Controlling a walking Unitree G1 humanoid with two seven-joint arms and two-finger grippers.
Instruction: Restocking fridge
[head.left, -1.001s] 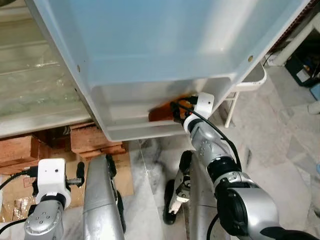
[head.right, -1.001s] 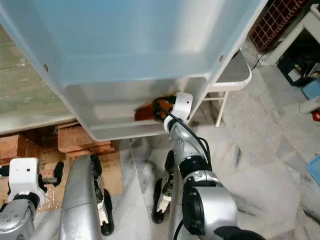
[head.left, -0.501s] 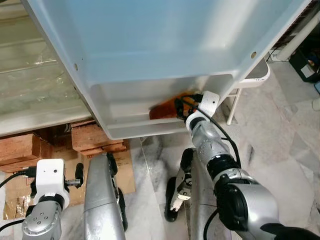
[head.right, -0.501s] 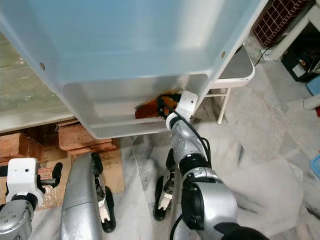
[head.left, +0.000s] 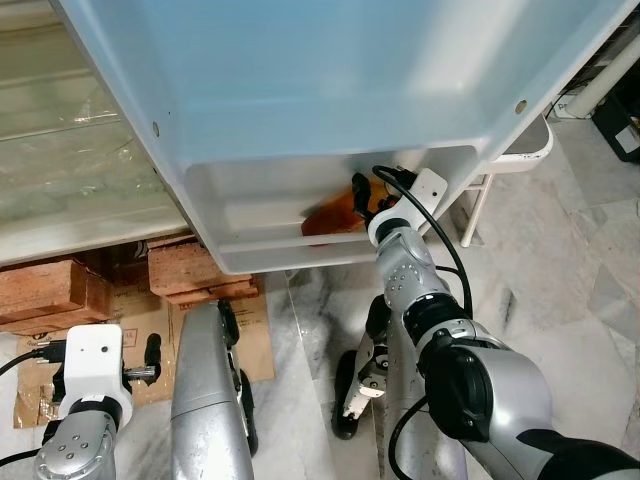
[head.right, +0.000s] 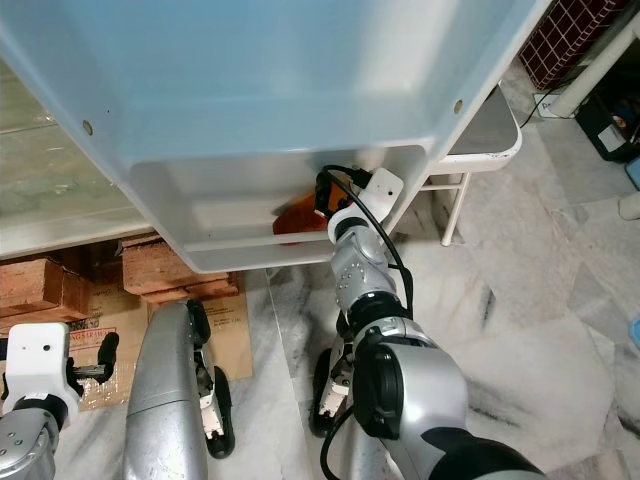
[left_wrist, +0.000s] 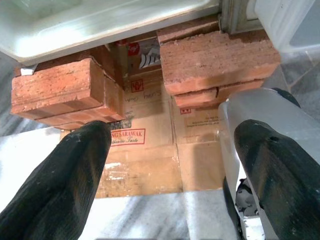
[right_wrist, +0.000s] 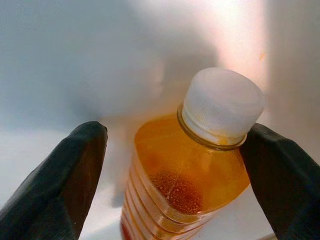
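the bottle (right_wrist: 187, 175) of orange drink with a white ribbed cap (right_wrist: 222, 107) stands tilted inside the white door bin (head.left: 260, 215) at the foot of the open fridge door (head.left: 320, 70), toward the bin's right end, its orange body showing through the bin's front wall. the right gripper (right_wrist: 175, 165) reaches over the bin's right end with its two black fingers (right_wrist: 60, 185) spread wide on either side of the bottle; one finger sits right at the shoulder under the cap, the other stands apart, so the grip is released rather than clamped. the left gripper (left_wrist: 170, 180) hangs low by the robot's side, fingers parted and empty, pointing at flattened cardboard (left_wrist: 150, 150) on the marble floor (head.left: 560, 290) and the red bricks (left_wrist: 220, 57) stacked under the fridge. a white folding table (head.left: 525, 155) stands beyond the door's right corner.
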